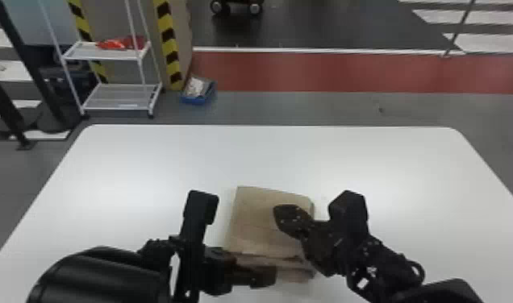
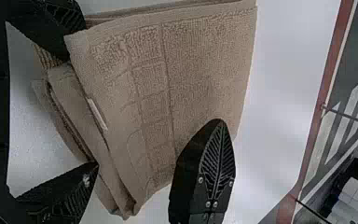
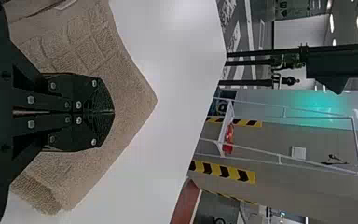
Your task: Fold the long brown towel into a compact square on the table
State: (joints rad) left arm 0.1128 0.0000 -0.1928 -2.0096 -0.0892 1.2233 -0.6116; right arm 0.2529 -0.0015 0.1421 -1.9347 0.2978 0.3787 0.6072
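The brown towel (image 1: 263, 221) lies folded in a layered, roughly rectangular stack near the table's front middle. At its near edge is my left gripper (image 1: 260, 269). In the left wrist view, the left gripper (image 2: 81, 112) is open, its two fingers spread wide beside the layered edge of the towel (image 2: 191, 70); one fingertip is partly hidden by the top layer's corner. Over the towel's right part is my right gripper (image 1: 286, 217). In the right wrist view, the right gripper (image 3: 107, 112) is shut above the towel (image 3: 130, 98); whether it touches the cloth I cannot tell.
The white table (image 1: 147, 161) stretches beyond the towel and to both sides. Past its far edge stand a white wire shelf (image 1: 118, 96) and a blue bin (image 1: 198, 96) on the floor. Both arms are close together over the towel.
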